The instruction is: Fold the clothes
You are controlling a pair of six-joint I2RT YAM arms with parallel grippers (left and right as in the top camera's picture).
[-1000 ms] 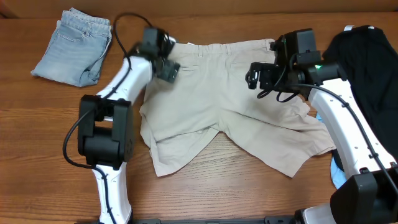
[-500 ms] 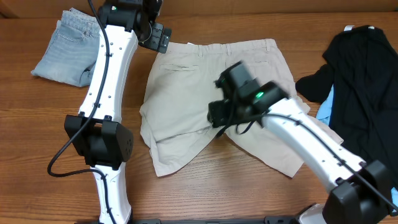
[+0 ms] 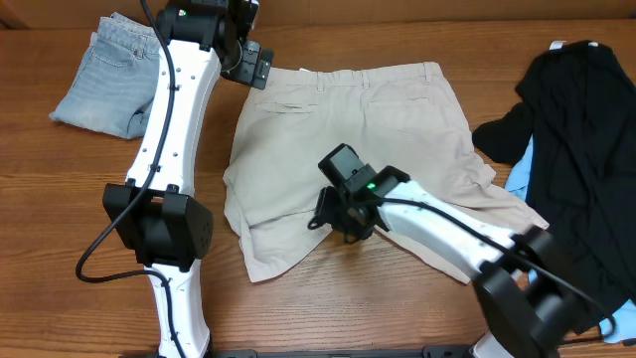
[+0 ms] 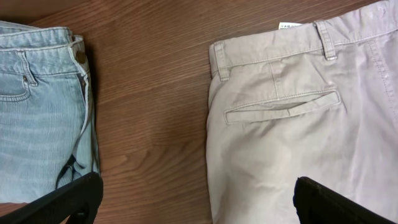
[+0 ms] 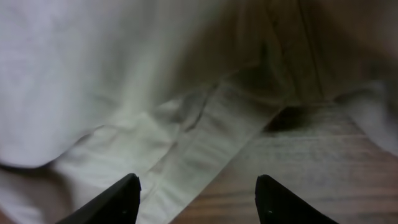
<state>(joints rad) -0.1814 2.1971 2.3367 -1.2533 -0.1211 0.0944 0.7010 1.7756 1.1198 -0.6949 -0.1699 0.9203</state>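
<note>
The clothes' main piece, pale khaki shorts (image 3: 348, 129), lies flat in the middle of the table, waistband at the far side. My left gripper (image 3: 253, 65) hovers open by the waistband's left corner; in the left wrist view (image 4: 199, 208) its fingers straddle the bare wood between the folded jeans and the shorts. My right gripper (image 3: 336, 221) is low over the crotch, at the inner hem of the left leg. Its jaws (image 5: 199, 202) stand open above the hem (image 5: 205, 130) and the wood, gripping nothing.
Folded light-blue jeans (image 3: 114, 85) lie at the far left, close to the left gripper (image 4: 37, 124). A black garment (image 3: 586, 139) with a light-blue piece (image 3: 522, 177) under it is piled at the right edge. Bare wooden table (image 3: 328, 308) runs along the front.
The right arm swung from the waistband's right end down and left to the crotch. The left arm rose above the waistband's left corner and has held still since.
</note>
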